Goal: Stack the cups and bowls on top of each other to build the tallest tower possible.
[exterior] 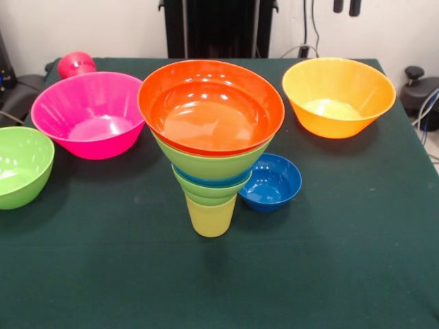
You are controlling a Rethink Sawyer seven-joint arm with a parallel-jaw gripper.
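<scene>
We note a lab setting: green-clothed counter, bare white wall, loose cables and black equipment behind.

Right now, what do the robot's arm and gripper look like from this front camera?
Very little of it shows. Only the gripper pokes in at the top edge. It has two short, dark, almost black fingers with blunt rounded ends, set against the pale wall. They look plain, with no markings to make out. The rest of the arm is out of the picture.
</scene>
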